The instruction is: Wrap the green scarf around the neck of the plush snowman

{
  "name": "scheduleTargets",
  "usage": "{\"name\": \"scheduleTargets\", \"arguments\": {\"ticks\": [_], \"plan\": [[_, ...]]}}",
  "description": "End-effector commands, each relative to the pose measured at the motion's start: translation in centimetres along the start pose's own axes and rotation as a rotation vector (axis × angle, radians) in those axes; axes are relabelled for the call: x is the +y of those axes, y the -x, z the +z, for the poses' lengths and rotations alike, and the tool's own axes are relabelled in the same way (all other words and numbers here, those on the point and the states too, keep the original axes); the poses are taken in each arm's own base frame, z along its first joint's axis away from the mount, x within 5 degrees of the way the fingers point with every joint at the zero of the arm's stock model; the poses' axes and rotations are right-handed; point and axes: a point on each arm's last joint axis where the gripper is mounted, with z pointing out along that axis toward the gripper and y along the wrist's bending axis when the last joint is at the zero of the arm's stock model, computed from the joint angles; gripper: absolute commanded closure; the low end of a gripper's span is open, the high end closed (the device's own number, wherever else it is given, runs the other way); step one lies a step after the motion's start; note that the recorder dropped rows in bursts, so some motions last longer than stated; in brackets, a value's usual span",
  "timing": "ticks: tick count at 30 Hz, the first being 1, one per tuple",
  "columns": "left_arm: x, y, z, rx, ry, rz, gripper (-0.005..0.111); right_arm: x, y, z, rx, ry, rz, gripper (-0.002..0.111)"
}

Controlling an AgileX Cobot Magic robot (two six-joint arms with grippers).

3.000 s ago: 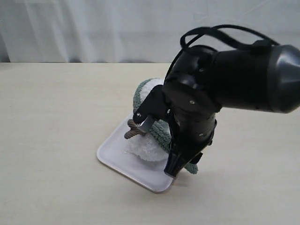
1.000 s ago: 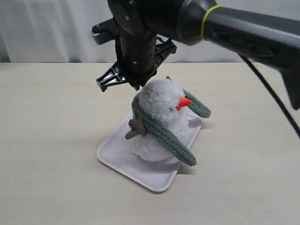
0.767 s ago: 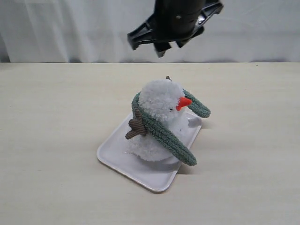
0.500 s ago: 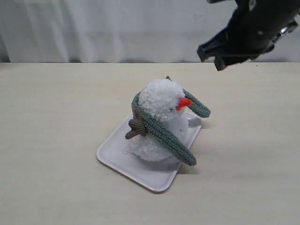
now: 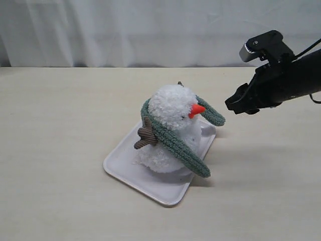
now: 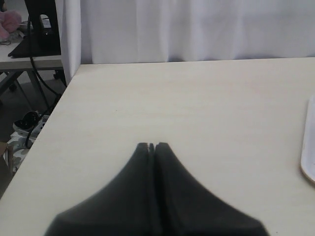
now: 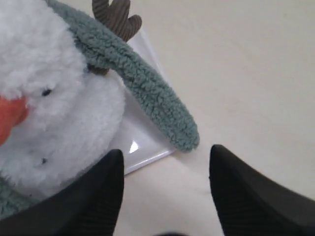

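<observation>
Right gripper spread, empty, scarf around snowman

Neck of plush snowman hidden under green scarf, white tray cut off at frame edge

The right arm is coming back down beside the snowman. Three seconds back it was bending low over the snowman and hiding most of it. The right tool was down at the near corner of the tray, beside the front end of the scarf. A second ago the tool was hanging high above the head, off to its right. Since then it has been coming down. Now it is hovering off the snowman's right side, apart from it and touching nothing. The snowman, scarf and tray are showing in full again.
</observation>
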Motion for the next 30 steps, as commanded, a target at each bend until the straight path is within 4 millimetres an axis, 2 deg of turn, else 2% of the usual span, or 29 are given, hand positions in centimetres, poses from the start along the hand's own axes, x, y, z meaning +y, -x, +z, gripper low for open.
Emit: {"name": "scheduleTargets", "arguments": {"ticks": [1, 7, 12, 19, 24, 30], "plan": [[0.0, 0.1, 0.0, -0.017, -0.002, -0.003, 0.107, -1.0, -0.2, 2.5, -0.023, -0.023, -0.057, 0.046], [0.0, 0.1, 0.0, -0.017, -0.002, -0.003, 0.107, -1.8, -2.1, 6.3, 0.061, -0.009, -0.151, 0.045], [0.0, 0.1, 0.0, -0.017, -0.002, -0.003, 0.107, -1.8, -3.1, 8.6, 0.055, 0.045, -0.198, 0.045], [0.0, 0.1, 0.0, -0.017, -0.002, -0.003, 0.107, -1.7, -2.9, 9.9, -0.036, 0.061, -0.222, 0.045], [0.0, 0.1, 0.0, -0.017, -0.002, -0.003, 0.107, -2.4, -2.7, 9.9, -0.059, -0.021, -0.250, 0.047], [0.0, 0.1, 0.0, -0.017, -0.002, -0.003, 0.107, -1.3, -2.3, 11.2, -0.070, 0.045, -0.292, 0.048]]}}
